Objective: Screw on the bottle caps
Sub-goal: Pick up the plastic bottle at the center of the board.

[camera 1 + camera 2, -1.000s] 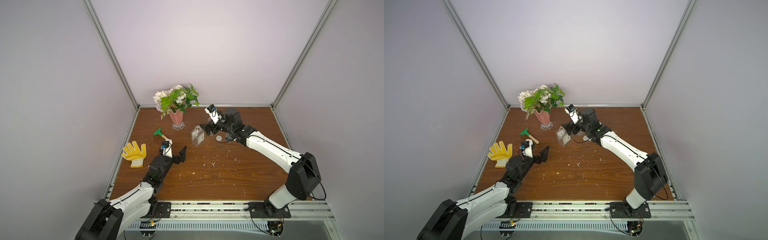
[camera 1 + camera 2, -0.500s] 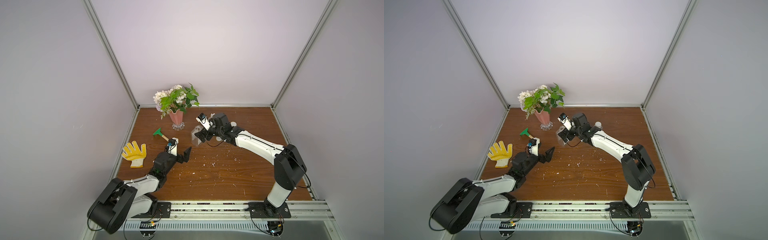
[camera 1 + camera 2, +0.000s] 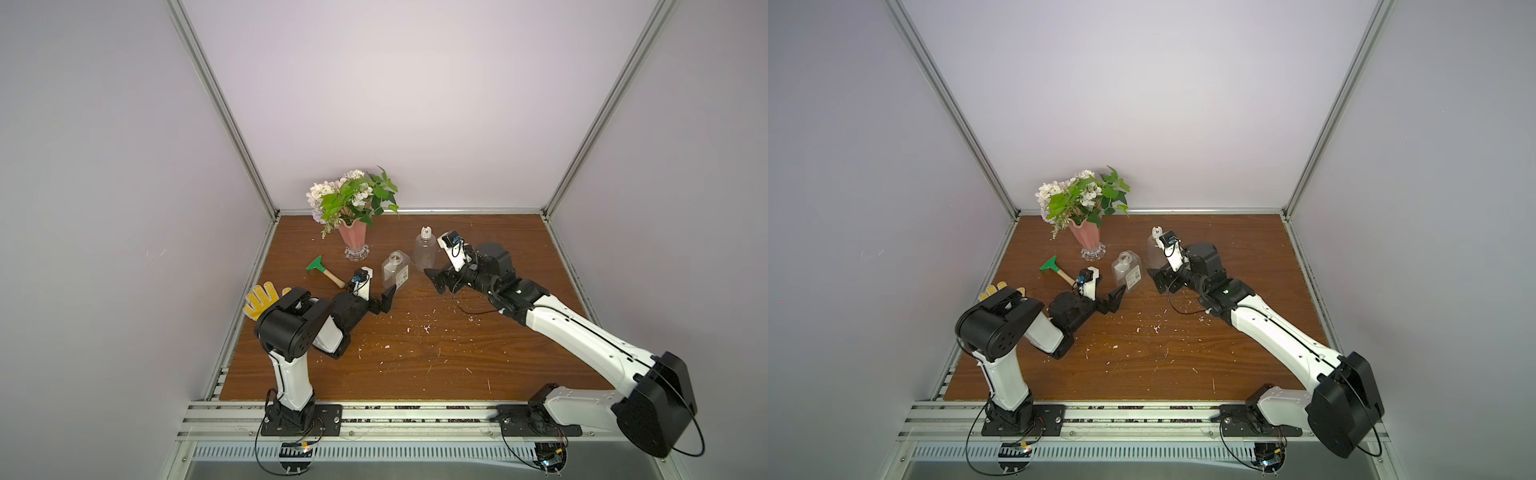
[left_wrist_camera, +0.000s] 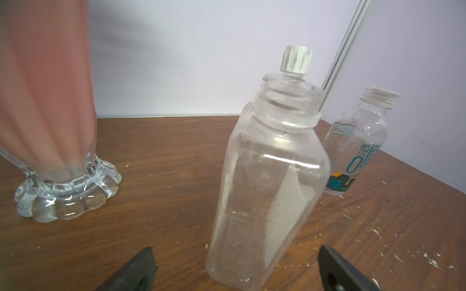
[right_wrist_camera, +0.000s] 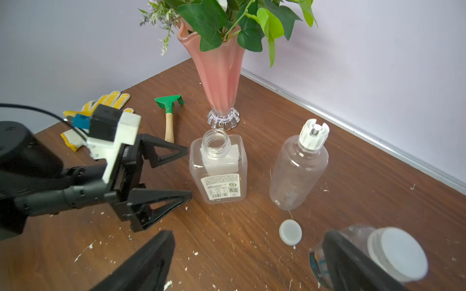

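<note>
A square clear bottle stands uncapped, neck open. My left gripper is open, its fingertips pointing at the bottle without touching. Beside it, a rounded bottle wears a ribbed cap. A flat white cap lies loose on the table. My right gripper is open and empty, well above the table near that cap. A third bottle with a white cap sits behind one right finger, hidden in both top views.
A pink vase of flowers stands at the back left, close behind the square bottle. A green hand rake and a yellow glove lie left of my left arm. White crumbs litter the wooden table.
My right gripper has drawn back to the right, away from the square bottle, uncovering the rounded bottle. My left gripper has edged forward to the square bottle.
</note>
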`<state>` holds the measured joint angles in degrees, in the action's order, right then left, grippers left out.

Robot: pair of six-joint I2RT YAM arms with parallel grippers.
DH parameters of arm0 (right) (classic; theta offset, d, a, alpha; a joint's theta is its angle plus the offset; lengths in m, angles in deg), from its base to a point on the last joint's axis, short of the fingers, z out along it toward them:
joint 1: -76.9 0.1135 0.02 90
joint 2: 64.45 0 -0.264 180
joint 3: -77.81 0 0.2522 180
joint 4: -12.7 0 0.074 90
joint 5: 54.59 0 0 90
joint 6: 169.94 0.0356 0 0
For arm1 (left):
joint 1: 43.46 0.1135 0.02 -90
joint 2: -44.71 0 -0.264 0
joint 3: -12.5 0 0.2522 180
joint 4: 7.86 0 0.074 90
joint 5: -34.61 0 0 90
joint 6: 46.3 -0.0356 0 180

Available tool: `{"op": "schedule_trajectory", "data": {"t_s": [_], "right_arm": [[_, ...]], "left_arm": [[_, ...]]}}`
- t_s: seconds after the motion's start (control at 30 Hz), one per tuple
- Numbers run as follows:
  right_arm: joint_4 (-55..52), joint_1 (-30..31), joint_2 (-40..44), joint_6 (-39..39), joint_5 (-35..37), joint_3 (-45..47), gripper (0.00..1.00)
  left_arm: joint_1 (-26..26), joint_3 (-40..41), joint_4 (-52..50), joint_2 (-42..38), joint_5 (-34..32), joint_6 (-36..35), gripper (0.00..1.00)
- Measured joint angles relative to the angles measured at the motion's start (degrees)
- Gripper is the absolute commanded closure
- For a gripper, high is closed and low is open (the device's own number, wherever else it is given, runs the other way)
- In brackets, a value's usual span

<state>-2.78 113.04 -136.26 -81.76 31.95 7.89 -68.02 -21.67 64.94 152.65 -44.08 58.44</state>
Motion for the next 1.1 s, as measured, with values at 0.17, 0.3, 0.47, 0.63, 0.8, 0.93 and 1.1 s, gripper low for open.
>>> {"op": "schedule_trajectory", "data": {"t_s": [0.17,0.3,0.47,0.63,0.8,0.93,1.1], "right_arm": [[0.17,-0.39,4.76,0.59,0.57,2.91,0.01],[0.20,-0.92,6.51,0.72,0.74,3.87,0.01],[0.22,-1.33,7.32,0.81,1.29,5.29,0.01],[0.22,-1.55,7.32,1.20,1.29,6.73,0.01],[0.24,-1.73,7.32,1.42,1.27,7.17,0.01],[0.24,-1.79,7.32,1.62,1.29,7.30,0.01],[0.22,-2.10,7.32,2.36,1.62,7.39,0.01]], "left_arm": [[-0.83,-2.08,3.50,5.99,-0.04,1.49,0.01],[-1.70,-4.96,4.17,8.24,0.02,2.27,0.00],[-2.05,-7.91,4.87,8.61,0.24,3.13,0.00],[-2.36,-10.19,4.28,9.73,1.09,3.82,0.05],[-2.64,-12.76,1.95,9.90,2.97,4.17,0.17],[-2.84,-14.60,0.00,9.90,4.13,4.20,0.26],[-2.93,-15.34,-1.31,9.90,4.94,4.35,0.36]]}}
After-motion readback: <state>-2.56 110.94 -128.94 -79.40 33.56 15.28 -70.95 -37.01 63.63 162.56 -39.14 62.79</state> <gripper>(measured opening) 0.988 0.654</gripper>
